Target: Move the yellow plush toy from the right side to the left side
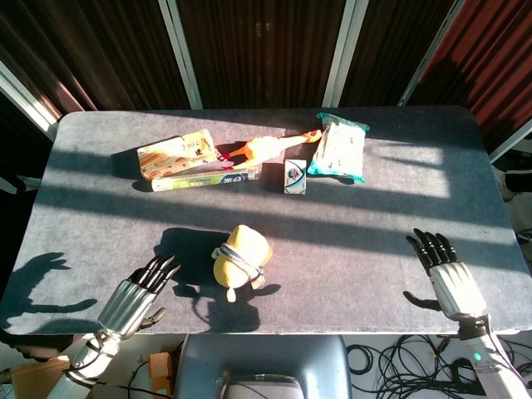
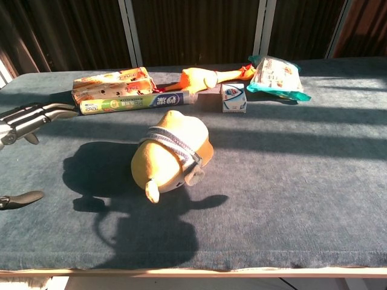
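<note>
Yellow plush toy (image 1: 239,257), rounded, striped band, on felt table (image 1: 366,249).

I could not read any text for certain; the printing on the long tube (image 2: 138,103) and the small carton (image 2: 233,97) was too blurred for me to make out.

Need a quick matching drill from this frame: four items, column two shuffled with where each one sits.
1. yellow plush toy
2. left robot hand
3. right robot hand
4. teal snack bag

A. far side, right of the small white box
B. near right edge, open, apart from everything
C. lying mid-table, unheld
D. near left edge, open, beside the toy

Pairs: 1-C, 2-D, 3-B, 4-A
</note>
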`<action>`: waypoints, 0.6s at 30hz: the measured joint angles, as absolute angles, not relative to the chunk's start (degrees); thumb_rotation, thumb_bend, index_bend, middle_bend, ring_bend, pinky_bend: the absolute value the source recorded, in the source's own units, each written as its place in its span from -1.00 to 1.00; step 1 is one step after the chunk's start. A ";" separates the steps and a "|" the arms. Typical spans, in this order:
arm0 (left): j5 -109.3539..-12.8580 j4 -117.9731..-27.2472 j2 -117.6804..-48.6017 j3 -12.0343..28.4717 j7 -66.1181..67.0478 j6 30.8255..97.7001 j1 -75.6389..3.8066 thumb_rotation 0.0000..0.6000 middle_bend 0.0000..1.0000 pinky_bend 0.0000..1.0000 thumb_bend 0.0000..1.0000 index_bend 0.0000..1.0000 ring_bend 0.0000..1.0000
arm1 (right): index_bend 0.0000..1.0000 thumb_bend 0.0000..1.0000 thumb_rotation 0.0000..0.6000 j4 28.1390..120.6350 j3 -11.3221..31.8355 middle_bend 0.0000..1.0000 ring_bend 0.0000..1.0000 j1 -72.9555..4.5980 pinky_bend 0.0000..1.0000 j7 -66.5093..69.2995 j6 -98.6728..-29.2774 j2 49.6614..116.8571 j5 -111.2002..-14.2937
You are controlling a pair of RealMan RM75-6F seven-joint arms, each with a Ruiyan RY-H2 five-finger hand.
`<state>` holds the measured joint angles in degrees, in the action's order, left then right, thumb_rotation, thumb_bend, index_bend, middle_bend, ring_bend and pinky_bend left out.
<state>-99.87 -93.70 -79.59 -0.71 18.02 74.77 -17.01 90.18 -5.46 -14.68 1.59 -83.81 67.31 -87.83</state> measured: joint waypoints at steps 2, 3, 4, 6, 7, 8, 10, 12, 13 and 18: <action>-99.05 -94.43 -81.27 0.48 19.64 73.37 -18.23 1.00 -1.00 -0.34 -0.54 -1.00 -1.00 | -1.00 -0.88 1.00 90.27 -5.50 -1.00 -1.00 -14.28 -0.98 2.42 -83.80 66.77 -88.33; -98.37 -94.69 -82.60 1.30 20.52 72.54 -18.99 1.00 -1.00 -0.34 -0.54 -1.00 -1.00 | -1.00 -0.88 1.00 90.30 -5.48 -1.00 -1.00 -14.09 -0.98 2.81 -83.80 66.52 -88.49; -97.86 -94.78 -83.69 1.90 20.98 71.99 -19.56 1.00 -1.00 -0.35 -0.53 -1.00 -1.00 | -1.00 -0.88 1.00 90.33 -5.46 -1.00 -1.00 -13.93 -0.98 3.18 -83.78 66.25 -88.63; -96.58 -94.69 -86.43 3.27 22.22 70.69 -20.92 1.00 -1.00 -0.35 -0.54 -1.00 -1.00 | -1.00 -0.88 1.00 90.43 -5.43 -1.00 -1.00 -13.69 -0.98 4.11 -83.63 65.70 -89.03; -95.96 -94.55 -87.63 3.83 22.89 70.02 -21.57 1.00 -1.00 -0.35 -0.53 -1.00 -1.00 | -1.00 -0.88 1.00 90.47 -5.42 -1.00 -1.00 -13.60 -0.98 4.53 -83.56 65.46 -89.23; -95.22 -94.38 -88.80 4.37 23.62 69.23 -22.23 1.00 -1.00 -0.36 -0.53 -1.00 -1.00 | -1.00 -0.88 1.00 90.48 -5.42 -1.00 -1.00 -13.48 -0.98 5.07 -83.49 65.13 -89.54; -93.22 -93.88 -91.35 5.50 25.45 67.08 -23.80 1.00 -1.00 -0.36 -0.53 -1.00 -1.00 | -1.00 -0.88 1.00 90.45 -5.43 -1.00 -1.00 -13.24 -0.98 5.88 -83.43 64.60 -90.16; -91.22 -92.99 -93.94 6.50 27.38 65.19 -25.32 1.00 -1.00 -0.34 -0.54 -1.00 -1.00 | -1.00 -0.88 1.00 90.37 -5.51 -1.00 -1.00 -13.00 -0.98 6.69 -83.37 64.06 -90.95; -90.37 -92.51 -95.03 6.87 28.10 64.48 -25.93 1.00 -1.00 -0.33 -0.54 -1.00 -0.99 | -1.00 -0.88 1.00 90.33 -5.55 -1.00 -1.00 -12.91 -0.98 7.02 -83.36 63.87 -91.27; -87.47 -88.14 -100.37 8.36 30.38 62.48 -28.69 1.00 -1.00 -0.22 -0.53 -1.00 -0.88 | -1.00 -0.88 1.00 90.05 -5.46 -1.00 -1.00 -12.42 -0.98 8.69 -83.36 63.10 -92.36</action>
